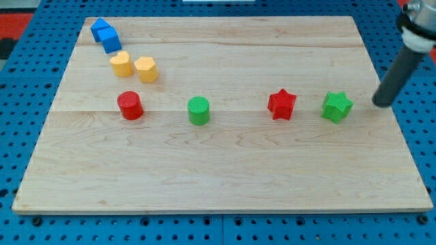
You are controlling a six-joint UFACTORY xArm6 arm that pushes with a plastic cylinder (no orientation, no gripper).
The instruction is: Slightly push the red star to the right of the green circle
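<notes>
A: Wooden board (pixel 225 177) fills the frame on a blue pegboard (pixel 27 34); its lower half lies bare, blocks keep to the upper half.

B: Rod?

A: My tip (pixel 383 103) is at right, near the board's right edge, just right of the green star (pixel 336 107); it has no jaws and touches no block.

B: Counts?

A: Two blue blocks (pixel 105 35) upper left, two yellow blocks (pixel 134 66) below them, one red cylinder (pixel 129 105), one green circle (pixel 199 110), one red star (pixel 281 104) right of centre, between circle and green star.
</notes>
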